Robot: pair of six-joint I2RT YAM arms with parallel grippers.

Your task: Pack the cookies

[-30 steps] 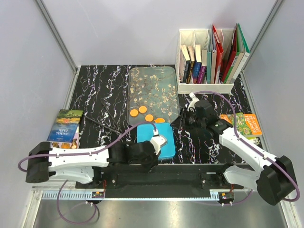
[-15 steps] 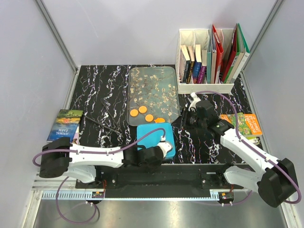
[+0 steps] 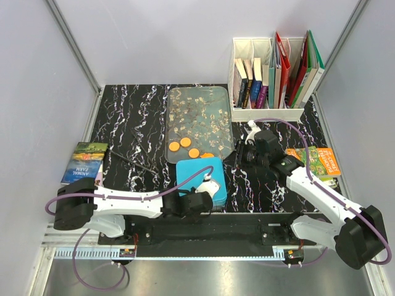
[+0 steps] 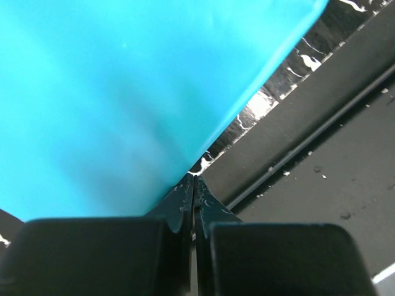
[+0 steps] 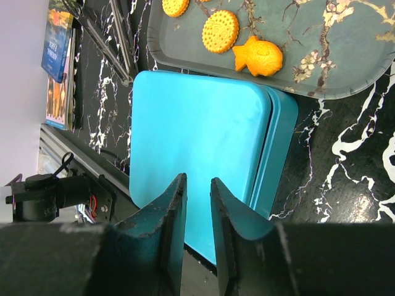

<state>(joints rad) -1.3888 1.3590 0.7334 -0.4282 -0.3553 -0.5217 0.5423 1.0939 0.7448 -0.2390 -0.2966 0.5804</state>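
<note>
Four orange cookies [image 3: 185, 142] lie at the near end of a patterned glass tray [image 3: 199, 98]. In the right wrist view two are round ridged cookies [image 5: 220, 31] and one is fish-shaped [image 5: 258, 57]. Just in front of the tray sits a blue box [image 3: 196, 174] with its lid [image 5: 197, 142] on, slightly offset. My left gripper [image 3: 208, 192] is shut and empty, its tips [image 4: 194, 179] at the box's near edge [image 4: 123, 92]. To the right of the box my right gripper [image 3: 231, 160] hovers, its jaws [image 5: 197, 182] a little apart with nothing between them.
Black tongs [image 3: 139, 161] lie left of the box. A white organizer with books [image 3: 271, 74] stands at the back right. A stack of books lies at the left edge and another [image 3: 318, 161] under the right arm. A black rail [image 3: 203, 229] runs along the near edge.
My left gripper has moved down at the box's near edge and turned a little. The right arm has barely moved.
</note>
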